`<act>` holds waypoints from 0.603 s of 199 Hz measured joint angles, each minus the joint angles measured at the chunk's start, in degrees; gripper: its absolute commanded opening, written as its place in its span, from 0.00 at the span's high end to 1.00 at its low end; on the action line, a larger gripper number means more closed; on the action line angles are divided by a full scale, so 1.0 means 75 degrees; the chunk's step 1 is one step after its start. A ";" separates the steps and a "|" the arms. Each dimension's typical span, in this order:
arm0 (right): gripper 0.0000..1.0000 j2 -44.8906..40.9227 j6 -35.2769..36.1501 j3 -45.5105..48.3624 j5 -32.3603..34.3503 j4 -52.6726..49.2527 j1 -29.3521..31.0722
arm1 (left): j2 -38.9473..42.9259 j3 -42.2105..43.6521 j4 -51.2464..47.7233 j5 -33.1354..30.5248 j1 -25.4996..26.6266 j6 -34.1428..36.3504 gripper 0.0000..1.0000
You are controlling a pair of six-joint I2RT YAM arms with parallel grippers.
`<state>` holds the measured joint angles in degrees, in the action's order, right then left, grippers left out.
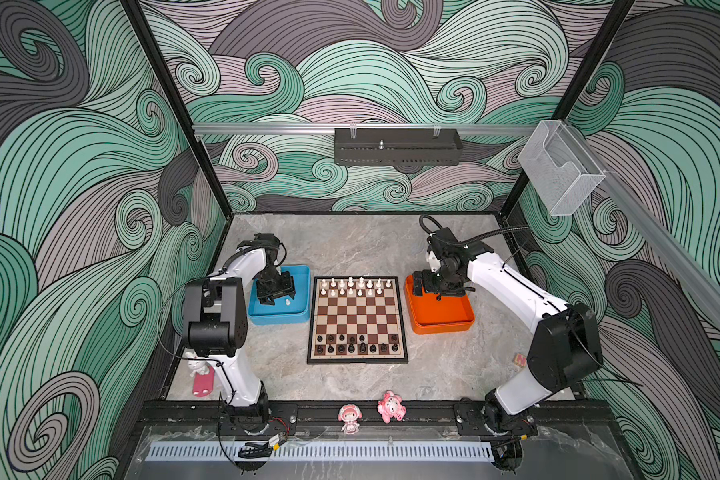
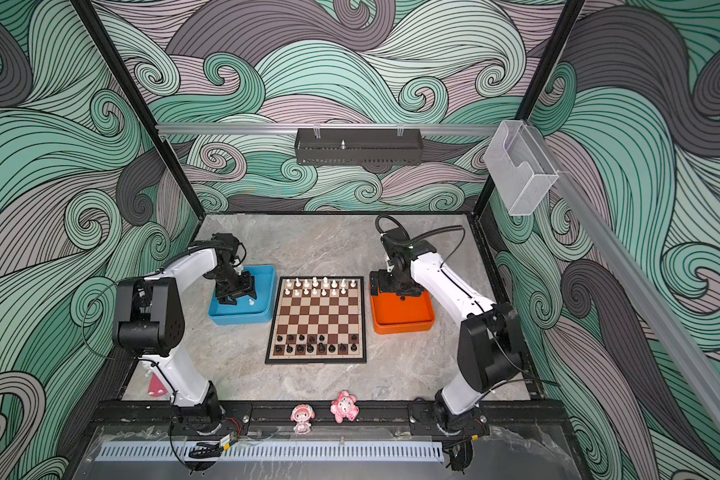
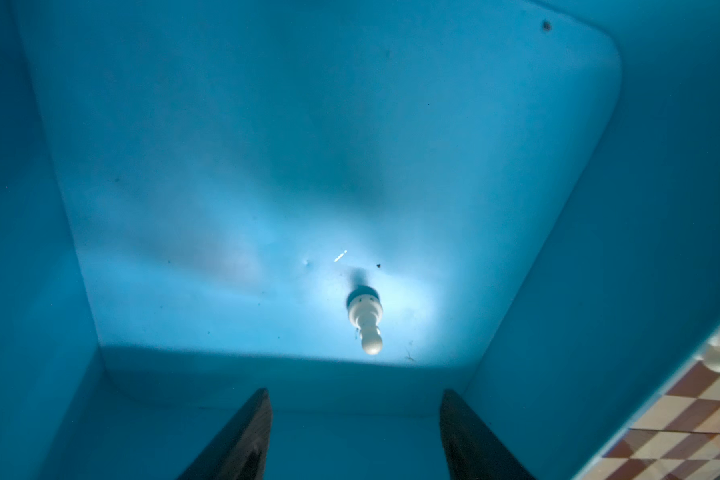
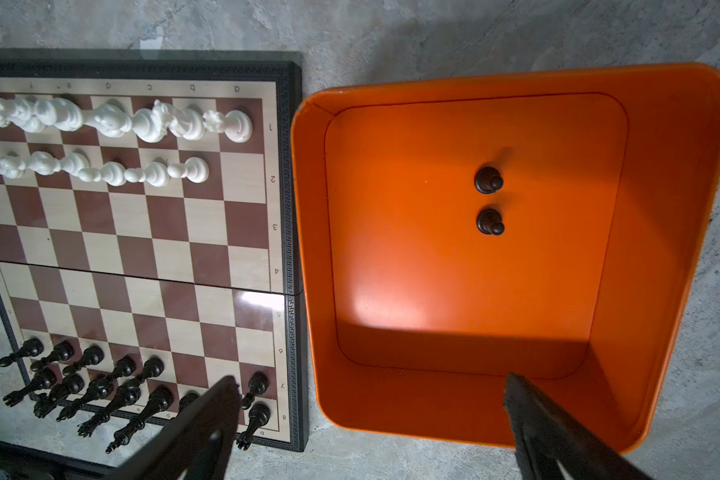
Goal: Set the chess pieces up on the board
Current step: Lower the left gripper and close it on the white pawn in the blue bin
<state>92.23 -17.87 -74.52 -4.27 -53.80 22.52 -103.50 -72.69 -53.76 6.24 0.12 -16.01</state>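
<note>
The board [image 1: 357, 320] [image 2: 316, 318] lies mid-table. White chess pieces [image 1: 352, 286] stand in its two far rows and black ones [image 1: 356, 345] in its two near rows. One white pawn [image 1: 288, 302] [image 3: 366, 322] stands in the blue tray [image 1: 279, 318]. My left gripper [image 1: 276, 297] [image 3: 356, 392] hangs low inside that tray, open, with the pawn a little ahead of its fingers. Two black pawns [image 4: 488, 180] stand in the orange tray [image 1: 441, 328] [image 4: 682, 208]. My right gripper [image 1: 435, 291] [image 4: 373, 378] hovers over the tray's far left part, open wide and holding nothing.
The blue tray sits left of the board and the orange one right of it, each close to the board's edge. Two pink figurines [image 1: 349, 417] [image 1: 390, 406] stand on the front rail. Another toy [image 1: 202, 380] lies by the left arm's base.
</note>
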 measured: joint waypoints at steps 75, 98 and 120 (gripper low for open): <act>0.01 0.0000 0.0055 0.0055 -0.0003 0.0038 -0.0114 | -0.0312 -0.0055 0.0082 -0.0227 0.0052 0.0015 0.57; 0.01 -0.0003 0.0070 0.0137 -0.0006 0.0061 -0.0128 | -0.0425 -0.0105 0.0090 -0.0254 0.0055 0.0026 0.59; 0.01 0.0000 0.0070 0.0154 -0.0006 0.0061 -0.0134 | -0.0481 -0.0195 0.0087 -0.0277 0.0058 0.0026 0.60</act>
<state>92.23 -17.34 -73.36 -4.32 -53.34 21.52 -107.11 -74.15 -53.10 4.16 0.56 -15.81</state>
